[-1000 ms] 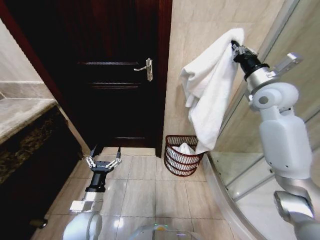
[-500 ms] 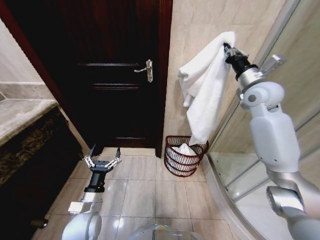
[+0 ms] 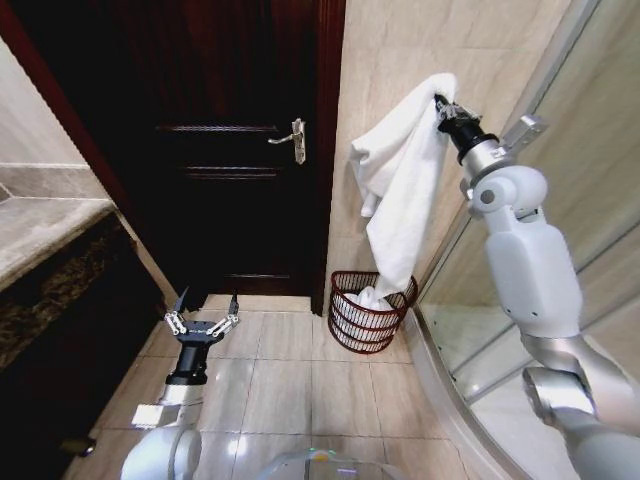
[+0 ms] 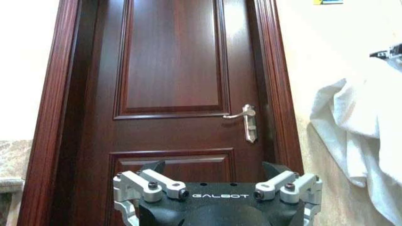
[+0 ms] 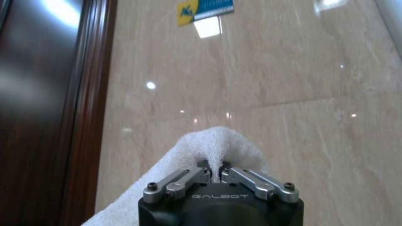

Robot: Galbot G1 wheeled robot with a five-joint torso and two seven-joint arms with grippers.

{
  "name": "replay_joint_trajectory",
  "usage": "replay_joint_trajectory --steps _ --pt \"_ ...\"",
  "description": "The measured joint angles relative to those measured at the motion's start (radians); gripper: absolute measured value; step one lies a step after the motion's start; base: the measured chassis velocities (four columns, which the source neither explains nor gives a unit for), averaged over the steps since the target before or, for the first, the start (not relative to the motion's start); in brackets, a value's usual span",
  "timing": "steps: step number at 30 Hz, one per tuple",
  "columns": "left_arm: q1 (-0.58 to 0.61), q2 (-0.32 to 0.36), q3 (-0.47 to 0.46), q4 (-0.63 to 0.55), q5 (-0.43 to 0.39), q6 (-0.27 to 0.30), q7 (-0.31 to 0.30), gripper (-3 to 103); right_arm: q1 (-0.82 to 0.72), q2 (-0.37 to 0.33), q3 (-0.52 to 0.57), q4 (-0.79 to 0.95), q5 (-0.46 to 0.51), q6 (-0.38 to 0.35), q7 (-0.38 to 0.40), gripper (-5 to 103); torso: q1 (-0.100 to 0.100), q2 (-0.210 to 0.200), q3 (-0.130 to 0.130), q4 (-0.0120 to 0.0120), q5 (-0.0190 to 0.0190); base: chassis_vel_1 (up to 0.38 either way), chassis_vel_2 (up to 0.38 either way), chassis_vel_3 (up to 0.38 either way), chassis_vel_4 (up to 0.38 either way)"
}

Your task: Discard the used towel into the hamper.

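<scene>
A white towel (image 3: 400, 190) hangs in long folds from my right gripper (image 3: 441, 105), held high against the beige tiled wall. In the right wrist view the fingers are pinched on a fold of the towel (image 5: 212, 146) at the right gripper (image 5: 213, 173). The towel's lower end dangles into the hamper (image 3: 366, 312), a dark reddish-brown wire basket on the floor below, with some white cloth inside. My left gripper (image 3: 203, 310) hovers low over the floor tiles, open and empty, facing the door; in its own view the left gripper (image 4: 217, 181) sits with the towel (image 4: 361, 136) off to one side.
A dark wooden door (image 3: 230, 150) with a metal handle (image 3: 293, 137) is shut, left of the hamper. A stone counter (image 3: 40, 225) runs along the left. The glass shower screen (image 3: 600, 200) and its curved base (image 3: 450, 390) bound the right side. Floor tiles lie open in the middle.
My right arm has carried the towel leftward and slightly down, so its lower end now hangs over and into the hamper. The left arm has stayed put.
</scene>
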Motion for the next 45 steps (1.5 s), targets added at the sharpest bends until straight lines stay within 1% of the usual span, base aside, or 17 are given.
replay_joint_trajectory --steps 11,22,30,33,36,43,45 --pt "0.001 0.006 -0.002 -0.006 -0.005 0.004 -0.001 100 -0.024 0.03 -0.004 -0.064 -0.053 0.029 -0.026 4 -0.001 -0.002 -0.001 0.0001 0.0 0.0 0.0 0.0 0.0" --pt "0.003 0.017 0.001 -0.019 -0.009 0.004 -0.001 100 -0.129 0.057 0.028 -0.067 -0.094 0.051 -0.036 4 -0.001 -0.003 -0.002 0.0001 0.0002 0.0 0.0 0.0 0.0" --pt "0.015 0.02 -0.002 -0.025 -0.013 -0.006 -0.001 100 -0.19 0.057 0.05 -0.065 -0.116 0.062 -0.041 4 -0.001 -0.003 -0.002 0.0001 0.0001 0.0 0.0 0.0 0.0" --pt "0.018 0.018 -0.003 -0.025 -0.012 -0.013 0.006 100 -0.21 0.059 0.056 -0.074 -0.135 0.076 -0.051 4 -0.001 -0.004 -0.002 0.0001 0.0001 0.0 0.0 0.0 0.0" --pt "0.022 0.016 -0.002 -0.026 -0.013 -0.016 0.014 100 -0.231 0.069 0.068 -0.1 -0.177 0.101 -0.08 4 -0.001 -0.004 -0.002 0.0 0.0002 0.0 0.0 0.0 0.0" --pt "0.027 0.012 0.0 -0.032 -0.01 -0.015 0.016 100 -0.253 0.086 0.067 -0.106 -0.185 0.11 -0.08 4 -0.003 -0.006 -0.003 0.0 0.0001 0.0 0.0 0.0 0.0" --pt "0.029 0.012 0.0 -0.034 -0.009 -0.014 0.016 100 -0.254 0.092 0.066 -0.117 -0.187 0.114 -0.078 4 -0.006 -0.014 -0.007 0.0 0.0 0.0 0.0 0.0 0.0"
